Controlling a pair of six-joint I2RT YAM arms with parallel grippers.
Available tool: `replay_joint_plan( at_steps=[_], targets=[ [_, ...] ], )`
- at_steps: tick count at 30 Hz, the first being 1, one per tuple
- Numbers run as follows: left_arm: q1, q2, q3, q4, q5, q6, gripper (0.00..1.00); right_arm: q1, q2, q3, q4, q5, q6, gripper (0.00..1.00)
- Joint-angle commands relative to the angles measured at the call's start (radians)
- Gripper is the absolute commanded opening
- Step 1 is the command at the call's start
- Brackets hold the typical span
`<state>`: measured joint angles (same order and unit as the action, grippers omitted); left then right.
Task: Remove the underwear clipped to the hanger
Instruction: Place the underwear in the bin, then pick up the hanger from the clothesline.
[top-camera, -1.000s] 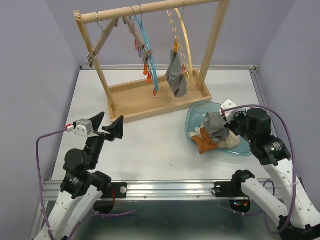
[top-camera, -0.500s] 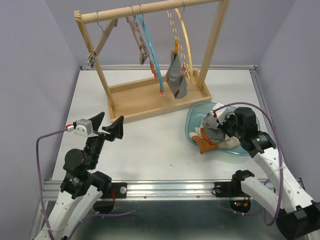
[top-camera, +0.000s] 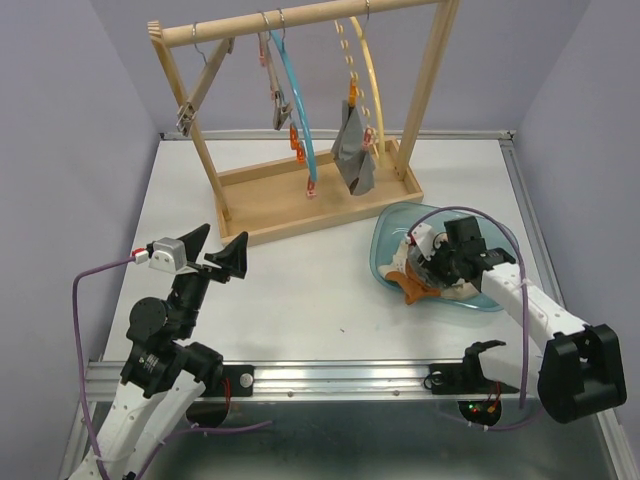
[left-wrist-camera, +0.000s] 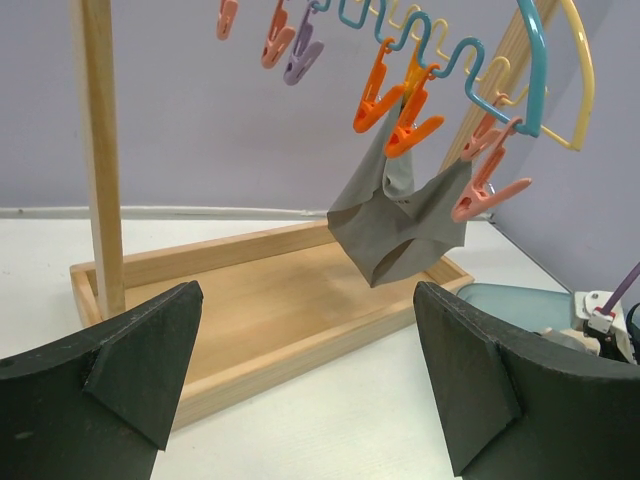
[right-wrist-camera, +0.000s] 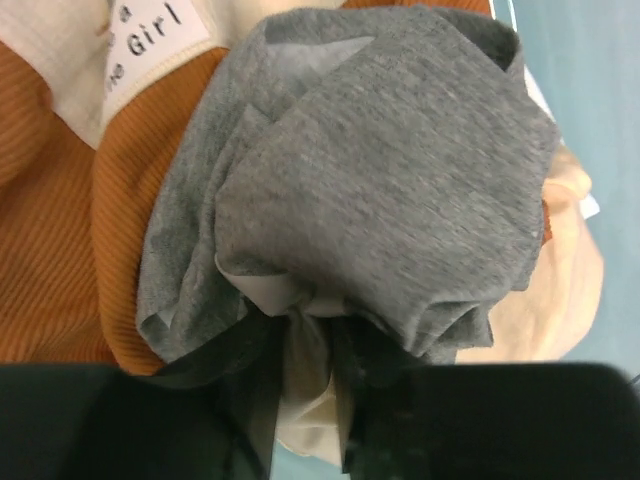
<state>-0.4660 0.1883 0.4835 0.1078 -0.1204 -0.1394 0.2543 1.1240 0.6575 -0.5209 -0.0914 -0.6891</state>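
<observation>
One grey underwear (top-camera: 353, 150) (left-wrist-camera: 400, 225) hangs clipped by orange pegs to the yellow hanger (top-camera: 372, 70) on the wooden rack. My right gripper (top-camera: 428, 262) (right-wrist-camera: 305, 400) is down in the blue tub (top-camera: 388, 232), its fingers opening on a bunched grey underwear (right-wrist-camera: 380, 170) with pale cloth between them. That piece lies on orange-brown underwear (right-wrist-camera: 60, 250) (top-camera: 412, 291), a white labelled piece (right-wrist-camera: 100, 40) and a beige one (right-wrist-camera: 565, 290). My left gripper (top-camera: 215, 250) (left-wrist-camera: 310, 380) hovers open and empty over the table, facing the rack.
The wooden rack's tray base (top-camera: 270, 205) stands at the back centre. A blue peg hanger (top-camera: 300, 100) and a metal clip hanger (top-camera: 190, 105) hang from its top bar. The tub sits right of the tray base.
My right arm has come down and to the left, lowering the grey underwear into the tub onto the other pieces. The blue hanger swings slightly. The left arm has not moved.
</observation>
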Motion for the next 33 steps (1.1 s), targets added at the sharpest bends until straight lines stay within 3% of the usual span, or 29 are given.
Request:
replay_joint_plan(
  at_steps=[1, 2, 8, 17, 23, 33],
  targets=[
    [0.006, 0.011, -0.010, 0.053, 0.016, 0.008, 0.99, -0.030, -0.004, -0.022, 0.028, -0.024, -0.026, 0.39],
    [0.007, 0.013, -0.010, 0.053, 0.018, 0.009, 0.99, -0.033, -0.012, -0.019, 0.027, -0.021, -0.024, 0.54],
    [0.007, 0.020, -0.008, 0.055, 0.025, 0.009, 0.99, -0.035, -0.134, 0.048, 0.001, 0.028, -0.009, 1.00],
    [0.007, 0.025, -0.008, 0.058, 0.034, 0.008, 0.99, -0.035, -0.201, 0.250, -0.151, 0.009, 0.010, 1.00],
    [0.007, 0.025, -0.008, 0.059, 0.038, 0.006, 0.99, -0.035, -0.216, 0.396, -0.237, -0.146, 0.075, 1.00],
    [0.007, 0.023, -0.008, 0.059, 0.044, 0.006, 0.99, -0.035, -0.158, 0.583, -0.241, -0.419, 0.206, 1.00]
  ],
)
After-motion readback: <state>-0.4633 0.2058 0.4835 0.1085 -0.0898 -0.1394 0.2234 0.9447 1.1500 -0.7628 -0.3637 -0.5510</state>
